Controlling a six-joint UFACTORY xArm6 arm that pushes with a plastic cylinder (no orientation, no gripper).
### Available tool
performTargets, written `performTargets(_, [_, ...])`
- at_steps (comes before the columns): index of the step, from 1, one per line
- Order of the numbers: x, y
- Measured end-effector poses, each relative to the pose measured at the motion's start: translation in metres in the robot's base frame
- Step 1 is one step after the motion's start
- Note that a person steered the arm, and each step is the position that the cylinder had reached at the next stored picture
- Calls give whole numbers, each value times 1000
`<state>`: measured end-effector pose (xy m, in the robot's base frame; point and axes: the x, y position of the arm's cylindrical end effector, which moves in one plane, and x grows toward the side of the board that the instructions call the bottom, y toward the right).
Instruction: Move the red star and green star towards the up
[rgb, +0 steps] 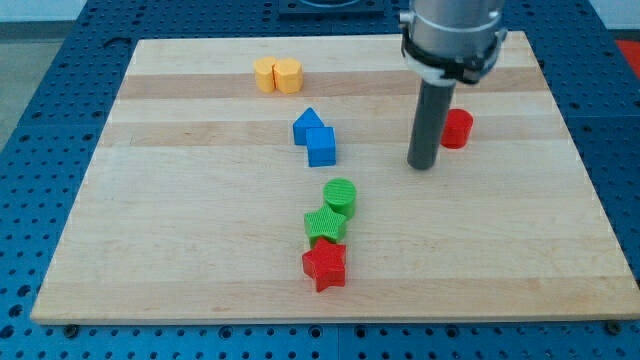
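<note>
1. Pale wooden board (200, 260) lies on a blue perforated table (40, 100).
2. My tip (423, 166) rests on the board at about 3 o'clock from the board's middle; the rod carries no jaws.
3. Red cylinder (458, 129) sits just beside the rod, at 2 o'clock from my tip, partly hidden by it.
4. Red star (325, 266) lies at 6 o'clock from the middle, near the bottom edge, well apart from my tip.
5. Green star (325, 224) touches the red star at its 12 o'clock; which way either star's points face is hard to tell.
6. Green cylinder (340, 195) touches the green star at its 1 o'clock, so the three run in a line leaning slightly right.
7. Blue blocks (315, 137), one peaked and one cube, touch at 12 o'clock from the middle.
8. Two yellow blocks (277, 75) touch at 11 o'clock, near the top edge.
</note>
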<state>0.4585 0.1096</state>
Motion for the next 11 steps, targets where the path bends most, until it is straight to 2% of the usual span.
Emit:
performTargets(1, [61,49])
performTargets(2, [112,10])
performTargets(3, [144,-89])
performTargets(4, [160,-153])
performTargets(7, [150,-266])
performTargets(8, [131,-259])
performTargets(11, [135,-149])
